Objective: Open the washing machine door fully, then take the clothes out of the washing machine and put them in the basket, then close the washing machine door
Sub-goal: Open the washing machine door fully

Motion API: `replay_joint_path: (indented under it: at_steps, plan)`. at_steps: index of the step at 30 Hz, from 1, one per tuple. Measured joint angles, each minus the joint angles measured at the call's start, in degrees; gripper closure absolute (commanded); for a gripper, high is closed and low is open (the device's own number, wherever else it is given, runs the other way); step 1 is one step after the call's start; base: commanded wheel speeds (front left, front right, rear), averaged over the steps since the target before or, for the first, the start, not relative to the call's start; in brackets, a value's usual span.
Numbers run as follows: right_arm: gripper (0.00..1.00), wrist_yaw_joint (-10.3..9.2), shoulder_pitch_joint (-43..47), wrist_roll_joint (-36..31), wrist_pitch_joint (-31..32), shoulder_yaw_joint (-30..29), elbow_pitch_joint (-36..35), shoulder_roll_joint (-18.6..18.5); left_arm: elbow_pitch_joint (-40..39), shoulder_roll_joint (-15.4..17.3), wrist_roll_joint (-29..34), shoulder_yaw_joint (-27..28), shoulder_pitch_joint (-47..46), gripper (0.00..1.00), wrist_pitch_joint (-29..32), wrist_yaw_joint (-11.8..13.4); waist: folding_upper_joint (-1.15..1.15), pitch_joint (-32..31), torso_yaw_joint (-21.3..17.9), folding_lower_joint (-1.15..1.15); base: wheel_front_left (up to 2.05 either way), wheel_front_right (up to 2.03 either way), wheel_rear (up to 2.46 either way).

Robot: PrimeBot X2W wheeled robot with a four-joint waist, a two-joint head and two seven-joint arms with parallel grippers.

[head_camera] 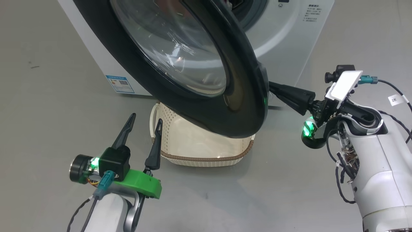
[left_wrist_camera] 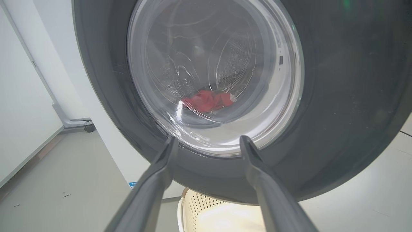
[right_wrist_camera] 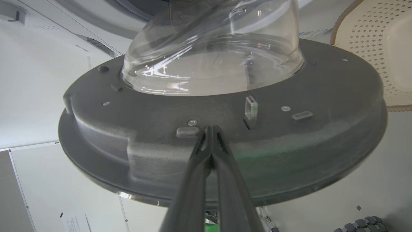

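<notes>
- Grey floor all round, with the white washing machine standing on it.
- Round washing machine door is swung partway out, its black rim hanging over the basket.
- Red clothes are heaped low in the drum, seen through the door glass.
- Cream basket sits on the floor in front of the machine.
- Robot's right claw is clenched and holds nothing, tips against the door's inner face near its edge.
- Robot's left claw is released, fingers spread and empty, just beside the basket's left end, facing the door's outer side.
</notes>
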Motion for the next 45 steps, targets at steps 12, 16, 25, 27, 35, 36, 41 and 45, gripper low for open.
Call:
replay_joint_path:
  at_steps: [12,16,25,27,35,36,41,45]
  plan:
    - [1.00,0.01,5.30,0.00,-0.03,3.07,-3.39,0.56,1.15,0.10,-0.11,-0.55,2.26,0.00,0.00,-0.54,0.00,-3.18,2.32,0.00,0.00,0.00,0.00]
    - [1.00,0.01,6.97,0.01,-0.22,4.37,-4.07,0.67,1.26,0.13,-0.18,-0.57,2.75,0.00,0.00,-0.54,0.00,-4.07,3.33,0.00,0.00,0.00,0.00]
    - [1.00,0.00,9.99,2.36,-0.79,7.23,-5.90,0.64,1.62,0.16,-0.16,-0.64,3.78,0.00,0.00,-1.03,0.00,-5.65,5.65,0.00,0.00,0.00,0.00]
    - [1.00,0.01,10.77,4.19,-0.83,8.71,-6.46,0.54,1.65,0.16,-0.16,-0.68,3.94,0.00,0.00,-1.04,0.00,-5.89,6.16,0.00,0.00,0.00,0.00]
    - [1.00,0.00,12.44,8.21,-1.35,15.59,-9.01,0.67,1.69,0.19,-0.16,-0.63,4.27,0.00,0.00,-1.10,0.00,-6.55,8.09,0.00,0.00,0.00,0.00]
    - [1.00,0.00,12.48,8.57,-1.37,16.33,-9.37,0.67,1.68,0.19,-0.16,-0.63,4.27,0.00,0.00,-1.10,0.00,-6.60,8.32,0.00,0.00,0.00,0.00]
    - [1.00,0.01,12.92,10.10,-2.64,18.89,-10.72,0.69,1.66,0.19,-0.16,-0.64,4.30,0.00,0.00,-1.11,0.00,-6.71,9.16,0.00,0.00,0.00,0.00]
    - [1.00,0.01,13.35,10.71,-3.60,21.09,-11.57,0.64,1.67,0.19,-0.16,-0.64,4.33,0.00,0.00,-1.11,0.00,-6.75,9.97,0.00,0.00,0.00,0.00]
